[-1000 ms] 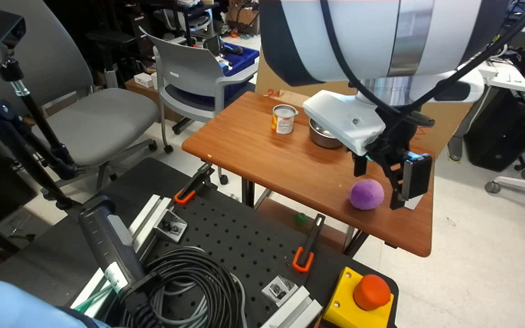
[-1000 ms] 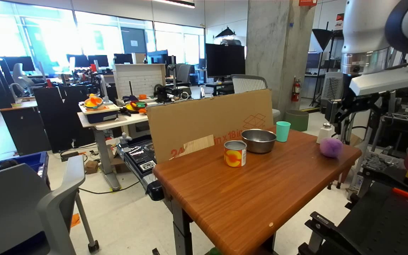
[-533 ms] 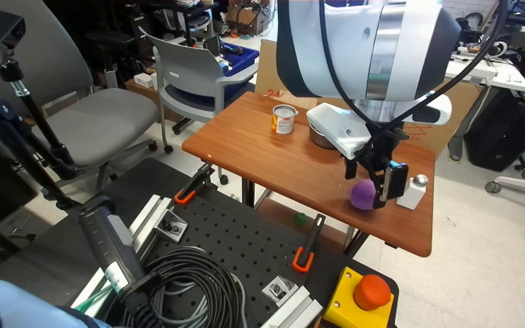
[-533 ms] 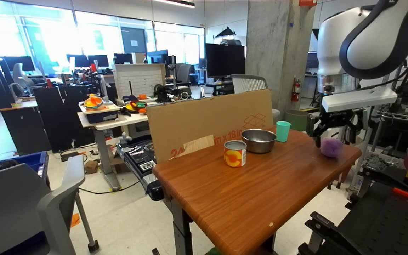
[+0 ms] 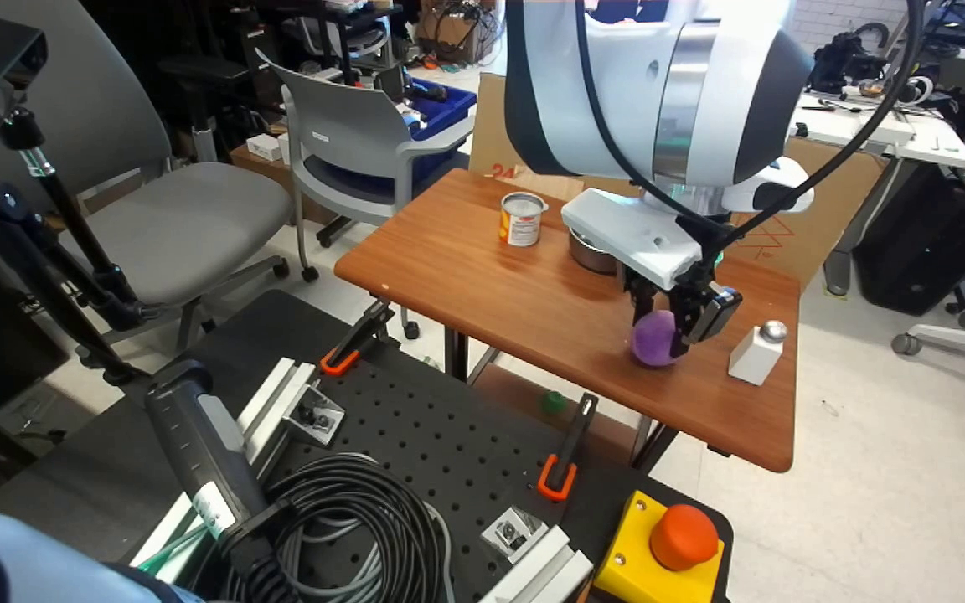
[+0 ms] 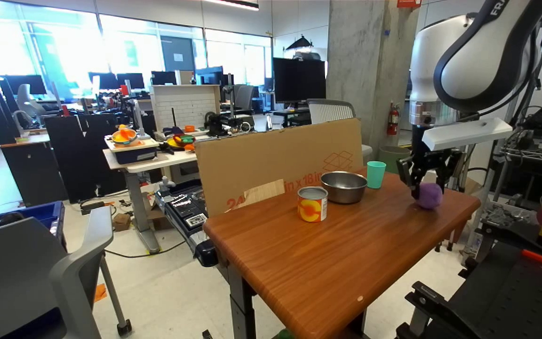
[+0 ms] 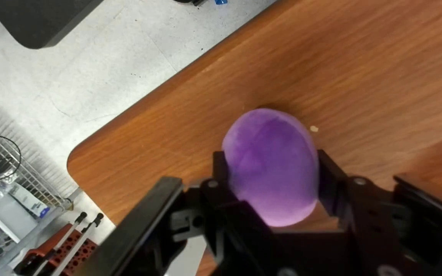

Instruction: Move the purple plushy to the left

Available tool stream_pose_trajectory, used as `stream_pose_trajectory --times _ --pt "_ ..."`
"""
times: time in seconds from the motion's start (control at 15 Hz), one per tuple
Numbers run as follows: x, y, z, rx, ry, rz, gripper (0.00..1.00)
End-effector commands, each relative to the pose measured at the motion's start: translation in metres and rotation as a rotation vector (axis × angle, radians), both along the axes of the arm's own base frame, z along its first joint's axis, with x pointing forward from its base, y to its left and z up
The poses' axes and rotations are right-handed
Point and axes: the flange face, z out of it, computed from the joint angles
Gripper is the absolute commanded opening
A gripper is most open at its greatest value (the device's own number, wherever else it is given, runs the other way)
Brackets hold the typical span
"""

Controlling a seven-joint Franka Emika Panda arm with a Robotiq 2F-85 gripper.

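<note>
At wrist-view centre, the tool (image 7: 272, 167) pinches the plushy (image 7: 272, 168) from both sides, presumably to shift it left.

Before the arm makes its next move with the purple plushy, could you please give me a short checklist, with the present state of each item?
1. Hand on the purple plushy: ok; in the wrist view, its fingers touch both sides.
2. Grip firm enough: cannot tell; force does not show.
3. Purple plushy lifted off the table: cannot tell; no view shows a clear gap beneath.
4. White container with silver top apart from hand: ok; a gap shows in an exterior view.
5. Metal bowl, teal cup and can upright and apart from the purple plushy: ok.
</note>
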Motion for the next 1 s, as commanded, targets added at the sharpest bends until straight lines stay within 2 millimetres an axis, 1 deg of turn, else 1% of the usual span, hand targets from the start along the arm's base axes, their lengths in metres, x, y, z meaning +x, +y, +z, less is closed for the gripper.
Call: stream_pose_trajectory --times 0.0,0.07,0.2,0.27,0.33,0.4,0.47,0.53,0.6,0.73,0.93 --pt "0.005 0.017 0.019 0.042 -0.028 0.104 0.27" --pt "0.01 0.03 0.025 0.06 -0.044 0.129 0.2" --pt "0.023 0.068 0.039 0.154 -0.075 0.171 0.08" --pt "0.031 0.091 0.045 0.204 -0.09 0.194 0.03" --pt "0.037 0.113 0.048 0.254 -0.102 0.22 0.02" --pt "0.043 0.139 0.052 0.307 -0.104 0.247 0.06" --pt "0.048 0.16 0.053 0.342 -0.098 0.267 0.03" --pt "0.051 0.177 0.053 0.372 -0.089 0.291 0.04" --pt "0.055 0.191 0.052 0.392 -0.066 0.311 0.05" --pt "0.054 0.209 0.044 0.401 -0.002 0.339 0.05" --pt "0.048 0.221 0.026 0.388 0.084 0.381 0.05"
